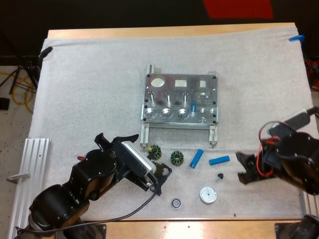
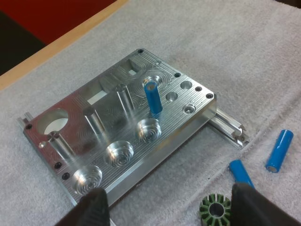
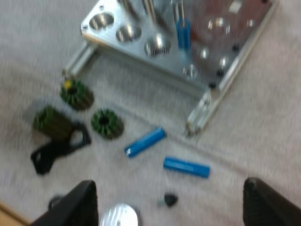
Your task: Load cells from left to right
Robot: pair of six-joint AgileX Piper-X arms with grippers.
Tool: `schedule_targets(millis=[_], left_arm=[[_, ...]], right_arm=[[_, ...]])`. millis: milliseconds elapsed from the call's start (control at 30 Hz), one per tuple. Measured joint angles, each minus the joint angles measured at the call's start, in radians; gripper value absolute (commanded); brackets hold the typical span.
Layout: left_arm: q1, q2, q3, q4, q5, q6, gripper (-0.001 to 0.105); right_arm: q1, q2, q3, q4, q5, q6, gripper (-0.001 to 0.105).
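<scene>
Left tool (image 1: 160, 179) and right tool (image 1: 242, 168) gape empty near smooth blue cylinders (image 1: 196, 158) and milled metal fixture (image 1: 180, 99).

This looked like a robotics lab or workshop: a wooden tabletop (image 1: 169, 31) under a white mat (image 1: 89, 89), a machined metal fixture (image 1: 159, 97) at its middle, a ribbed aluminium rail (image 1: 30, 169) at the near left, and yellow cables (image 1: 12, 82) on the floor at the far left.

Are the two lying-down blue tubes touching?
Apart: the right wrist view shows white mat between the bright blue cylinder beside the green ring and the other bright blue cylinder.
</scene>
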Motion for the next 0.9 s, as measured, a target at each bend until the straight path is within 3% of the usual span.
schedule_targets(millis=[233,400,500,567,633,900], left_arm=[[0.0,0.0,0.0,0.0,0.042,0.0,0.054],[0.0,0.005,0.0,-0.041,0.149,0.0,0.054],[0.0,0.039,-0.009,-0.065,0.189,0.0,0.062],[0.0,0.09,-0.027,-0.069,0.196,0.0,0.074],[0.0,0.141,-0.042,-0.069,0.197,0.0,0.077],[-0.017,0.348,-0.124,-0.069,0.232,0.0,0.076]], right_arm=[[0.023,-0.03,0.002,0.041,0.005,0.045,0.063],[0.023,-0.03,0.005,0.041,0.005,0.044,0.063],[0.023,-0.026,0.021,0.041,0.005,0.044,0.063],[0.023,-0.022,0.036,0.041,0.005,0.052,0.063],[0.023,-0.022,0.05,0.041,0.005,0.065,0.063],[0.023,-0.022,0.054,0.045,0.005,0.078,0.063]])
